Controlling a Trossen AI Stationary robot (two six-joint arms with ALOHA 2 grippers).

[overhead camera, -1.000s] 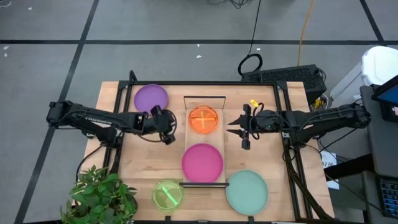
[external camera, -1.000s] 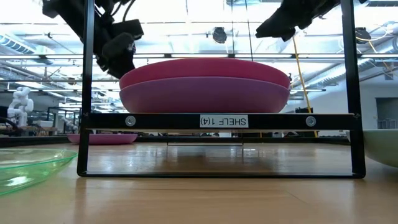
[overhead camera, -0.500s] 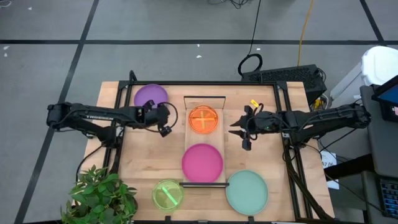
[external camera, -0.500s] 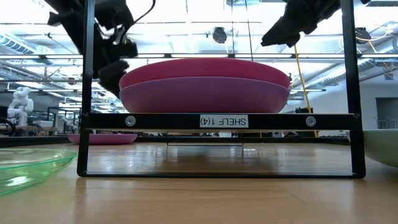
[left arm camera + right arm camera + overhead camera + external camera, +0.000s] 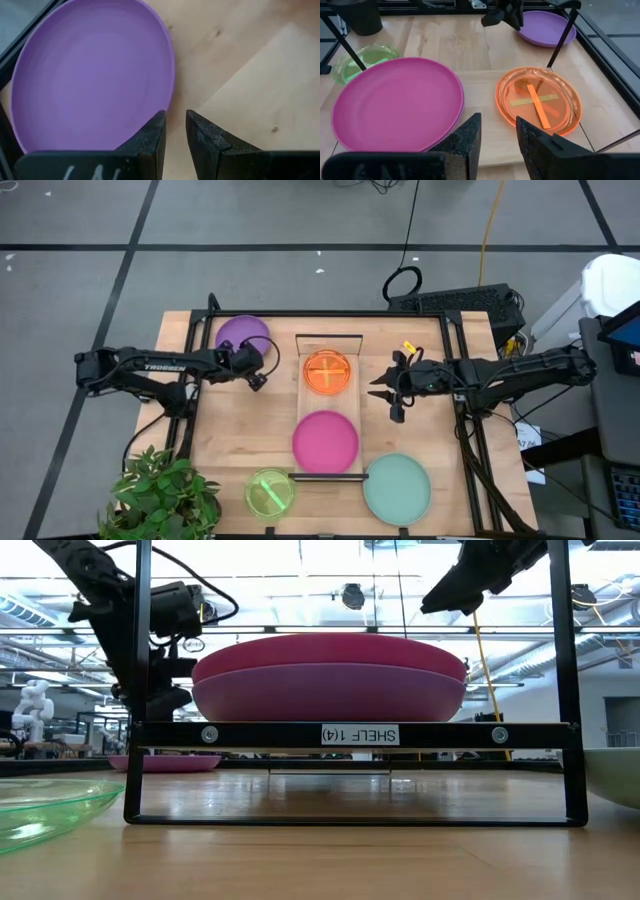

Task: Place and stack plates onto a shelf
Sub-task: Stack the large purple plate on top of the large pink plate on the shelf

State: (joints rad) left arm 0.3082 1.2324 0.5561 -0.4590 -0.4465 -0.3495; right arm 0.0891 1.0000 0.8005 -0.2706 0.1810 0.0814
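grey floor crossed by dark tape lines surrounds the wooden table [image 5: 240, 435], which fills the middle of the high view. down its centre runs the shelf [image 5: 329, 343], a long light-wood board. going by size: the pale teal plate [image 5: 397, 488] lies on the table at about 5 o'clock from the shelf's middle, off the board. the magenta plate [image 5: 325, 442] sits on the shelf's 6 o'clock half (the low view shows it resting on a second, purplish plate beneath). the purple plate [image 5: 243, 335] lies on the table at 10 o'clock, near the back edge. the translucent orange plate [image 5: 328, 371] rests on the shelf's 12 o'clock half, and the neon green plate [image 5: 269, 492] sits at 7 o'clock, beside a potted plant [image 5: 160, 498].

the left gripper [image 5: 256, 372] hovers at the purple plate's rim nearest the shelf, its fingers [image 5: 151, 140] a narrow gap apart and holding nothing. the right gripper [image 5: 385, 390] waits at 3 o'clock of the orange plate, jaws slightly parted and empty.

the likely next move is pinching the purple plate's rim. the gap looks slim, so a finger may land on top of the edge and push the plate toward the table frame instead of straddling it. a shallow bite could let the plate tilt and slip on the way over.
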